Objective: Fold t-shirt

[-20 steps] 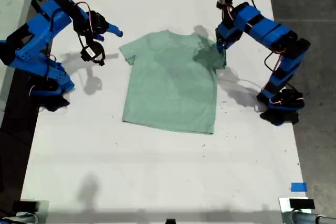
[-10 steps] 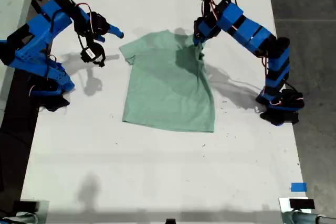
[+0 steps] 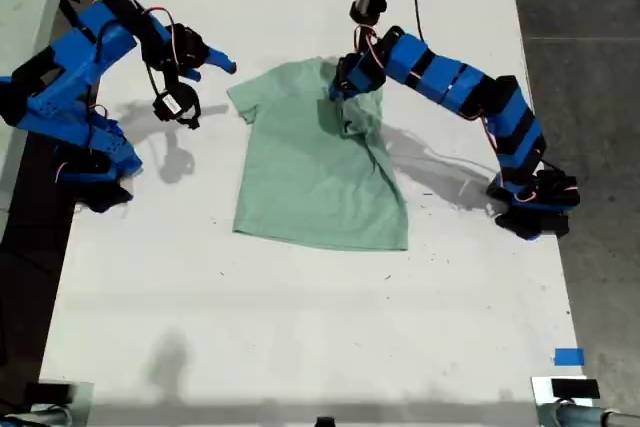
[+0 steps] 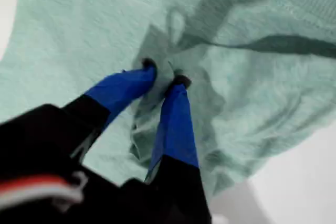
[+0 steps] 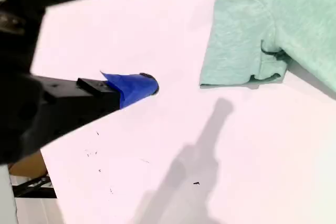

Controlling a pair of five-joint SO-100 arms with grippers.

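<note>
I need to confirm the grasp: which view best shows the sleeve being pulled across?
The first wrist view: my first tool pinches the t-shirt cloth up close. The exterior view shows the fold's path over the t-shirt; the second wrist view shows only the other sleeve.

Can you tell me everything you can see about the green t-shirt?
The t-shirt is pale mint green, soft cloth, plain, with short sleeves. It lies mostly flat on the white table. My first gripper is shut on a bunch of its cloth, pulling the sleeve side on the exterior view's right over its middle. My second gripper hangs open beside the other sleeve, not touching.

White table (image 3: 300,327), mint t-shirt (image 3: 300,187) on it
</note>
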